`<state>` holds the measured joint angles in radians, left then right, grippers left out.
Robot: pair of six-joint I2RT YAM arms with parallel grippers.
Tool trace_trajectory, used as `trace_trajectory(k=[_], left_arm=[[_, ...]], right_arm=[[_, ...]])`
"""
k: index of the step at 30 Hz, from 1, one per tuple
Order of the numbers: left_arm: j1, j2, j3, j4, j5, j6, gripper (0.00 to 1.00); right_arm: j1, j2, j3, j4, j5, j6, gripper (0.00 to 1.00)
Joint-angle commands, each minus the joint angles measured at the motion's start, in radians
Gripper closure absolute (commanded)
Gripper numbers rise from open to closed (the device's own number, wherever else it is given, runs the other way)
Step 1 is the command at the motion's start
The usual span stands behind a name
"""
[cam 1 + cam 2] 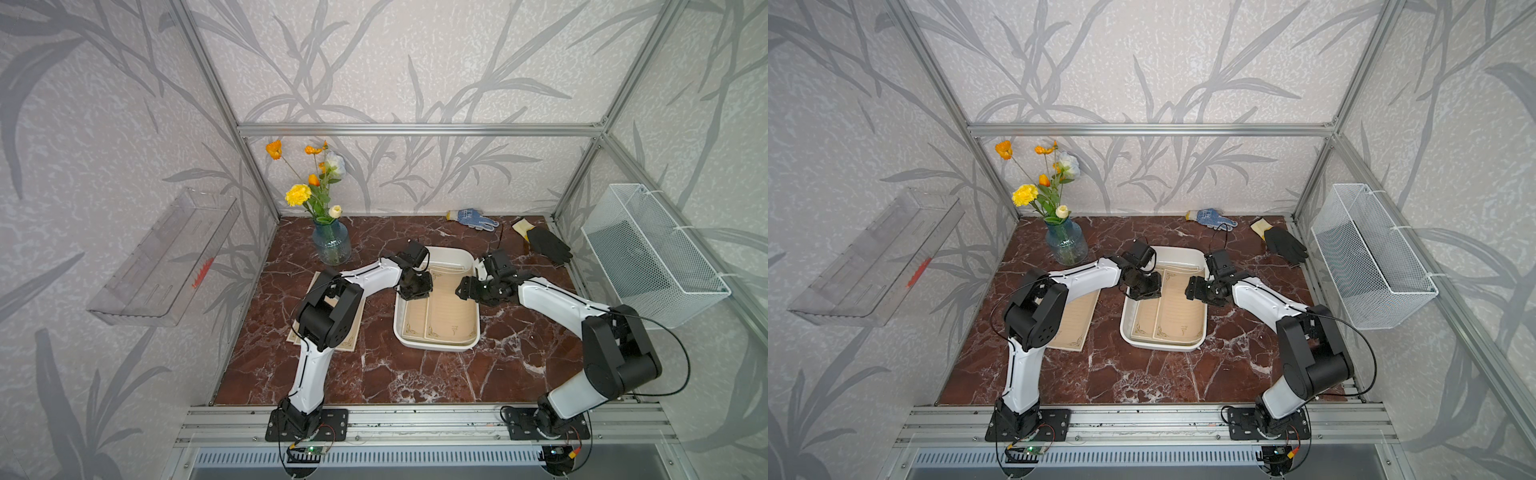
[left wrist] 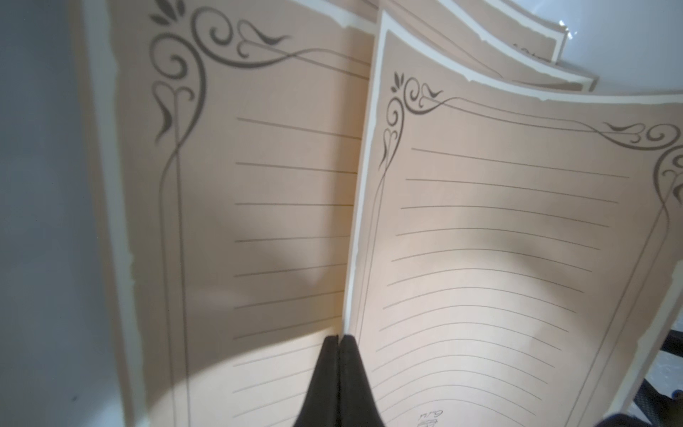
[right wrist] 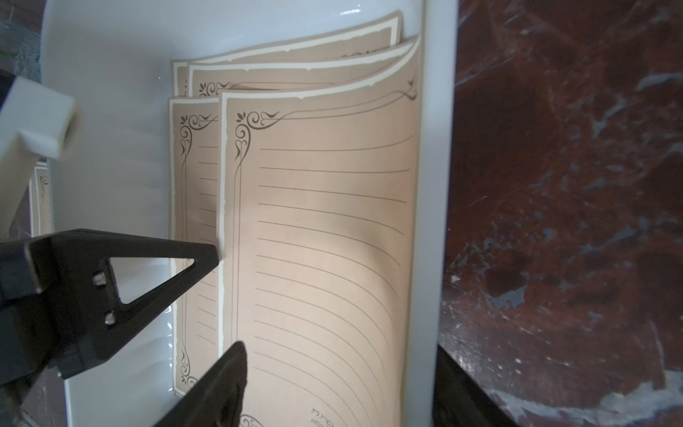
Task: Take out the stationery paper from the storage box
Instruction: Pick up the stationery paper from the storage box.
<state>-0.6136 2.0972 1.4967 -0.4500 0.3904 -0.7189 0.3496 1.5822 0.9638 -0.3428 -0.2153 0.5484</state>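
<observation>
The white storage box [image 1: 436, 345] [image 1: 1163, 345] sits mid-table and holds several tan stationery paper sheets [image 1: 451, 309]. In the left wrist view, my left gripper [image 2: 338, 338] is shut on the long edge of the top sheet [image 2: 499, 240], which bows upward. It reaches in from the box's left side [image 1: 415, 291]. My right gripper [image 3: 338, 347] [image 1: 465, 289] is open. One fingertip [image 3: 236, 355] hangs over that top sheet [image 3: 325, 240] and the other sits outside the box's right wall [image 3: 432, 222]. More sheets [image 1: 1075, 324] lie on the table under my left arm.
A blue glass vase of flowers [image 1: 331, 245] stands at the back left. A blue-dotted glove [image 1: 473, 218] and a black glove [image 1: 548, 245] lie at the back right. A white wire basket [image 1: 652, 257] hangs on the right wall and a clear shelf [image 1: 166, 266] on the left wall.
</observation>
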Motion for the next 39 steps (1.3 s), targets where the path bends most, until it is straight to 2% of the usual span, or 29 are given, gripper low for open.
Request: trace_trajectory(k=[1,8,13,19,32,39], left_arm=[[-0.004,0.019,-0.013,0.021,0.044,-0.019,1.0],[-0.002,0.008,-0.024,0.034,0.049,-0.024,1.0],[-0.002,0.015,-0.02,0.027,0.042,-0.017,1.0],[-0.002,0.012,-0.023,0.027,0.045,-0.017,1.0],[-0.002,0.013,-0.034,0.039,0.056,-0.026,1.0],[-0.003,0.007,-0.044,0.053,0.061,-0.034,1.0]], right_arm=[[-0.005,-0.033,0.021,-0.039,0.022,-0.016,0.25],[-0.002,-0.058,0.059,-0.106,0.062,-0.051,0.34],[0.022,-0.094,0.065,-0.132,0.11,-0.072,0.5],[0.033,-0.102,0.064,-0.13,0.093,-0.074,0.64],[0.035,-0.046,0.089,-0.165,0.097,-0.067,0.63],[0.035,-0.019,0.096,-0.169,0.094,-0.067,0.69]])
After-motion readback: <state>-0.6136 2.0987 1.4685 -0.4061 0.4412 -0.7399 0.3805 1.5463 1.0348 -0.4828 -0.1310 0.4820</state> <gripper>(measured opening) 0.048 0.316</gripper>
